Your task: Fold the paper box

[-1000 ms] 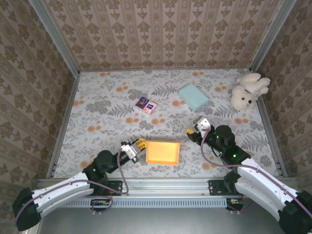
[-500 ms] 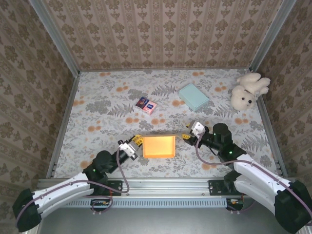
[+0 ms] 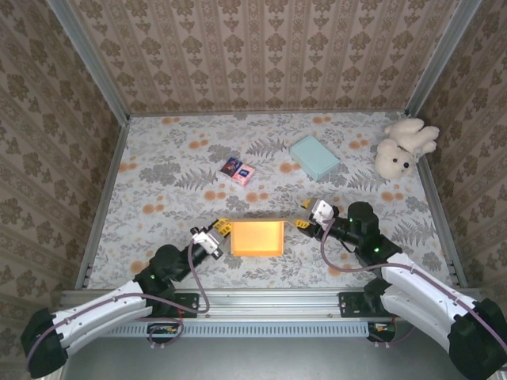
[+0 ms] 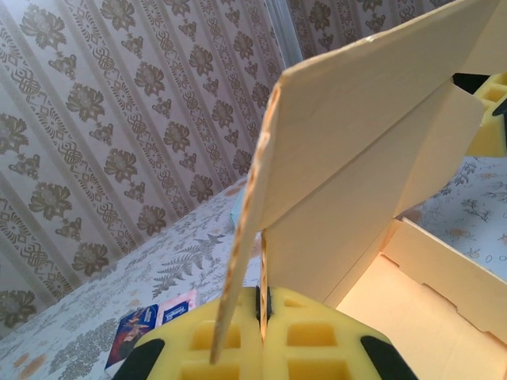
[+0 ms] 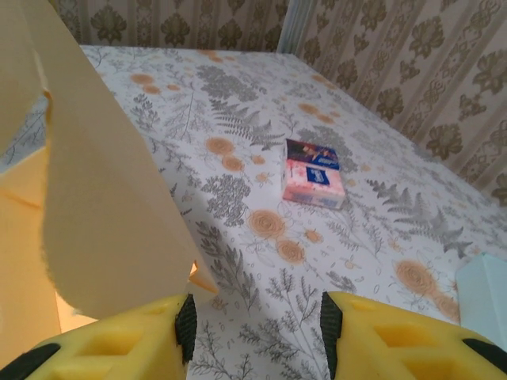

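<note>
Desk [image 3: 158, 182], floral cloth, patterned walls on three sides.
- Flat teal box [image 3: 314, 156] toward the far right. In the right wrist view its corner is at the edge [image 5: 485, 289].
- Small printed packet [image 3: 239, 171] near the far middle, lying flat. It is also seen from the left wrist [image 4: 154, 326] and the right wrist [image 5: 314, 184].
- White plush bear [image 3: 404, 146] in the far right corner.
- All three sit well apart from the work and block neither arm.

Paper box [image 3: 257, 237]: orange open tray at the near middle of the desk, between the two arms, with its walls partly raised.

Left hand [image 3: 224, 229]: at the tray's left wall.
- In the wrist view the yellow fingers [image 4: 317, 348] are pressed together, clenched on a pale cardboard panel [image 4: 356, 158] that stands up between them.
- A second thin sheet edge runs down beside that panel.
- The tray floor is to the lower right.

Right hand [image 3: 302, 216]: just beside the tray's right wall.
- In the wrist view [image 5: 257, 328] its fingers [image 5: 396, 344] are partly open, with bare desk in the gap and nothing gripped.
- A curled cardboard flap [image 5: 95, 214] hangs over the left-of-frame finger. I cannot tell whether it touches.

Change:
- A second ago the tray lay lower and slightly skewed, and the right hand was well off its corner.
- Half a second ago the tray was already square to the desk edge, and it has hardly shifted since.
- Over that half second the right hand has edged only slightly, and the left grip is unchanged.
</note>
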`<move>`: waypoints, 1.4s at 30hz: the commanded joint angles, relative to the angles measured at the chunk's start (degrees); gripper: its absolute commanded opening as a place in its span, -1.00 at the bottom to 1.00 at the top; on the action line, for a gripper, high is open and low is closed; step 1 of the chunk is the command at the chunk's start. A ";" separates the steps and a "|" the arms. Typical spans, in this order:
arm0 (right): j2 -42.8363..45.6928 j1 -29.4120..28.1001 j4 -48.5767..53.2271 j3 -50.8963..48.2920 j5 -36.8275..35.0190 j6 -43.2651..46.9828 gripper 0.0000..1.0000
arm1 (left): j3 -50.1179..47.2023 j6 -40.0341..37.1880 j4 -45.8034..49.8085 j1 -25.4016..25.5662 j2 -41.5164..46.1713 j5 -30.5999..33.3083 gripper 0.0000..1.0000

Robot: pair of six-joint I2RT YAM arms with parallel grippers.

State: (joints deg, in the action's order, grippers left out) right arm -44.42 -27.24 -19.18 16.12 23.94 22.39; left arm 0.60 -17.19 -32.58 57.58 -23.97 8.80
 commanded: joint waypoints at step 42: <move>-3.30 -11.11 2.36 2.78 8.06 7.58 -0.62 | 1.23 3.83 -3.11 -1.86 -8.04 -8.79 -1.00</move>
State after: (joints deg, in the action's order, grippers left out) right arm -47.64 -37.76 -16.08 16.34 30.48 29.36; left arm 0.62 -14.55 -34.59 55.77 -31.83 3.64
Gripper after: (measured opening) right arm 0.202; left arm 0.049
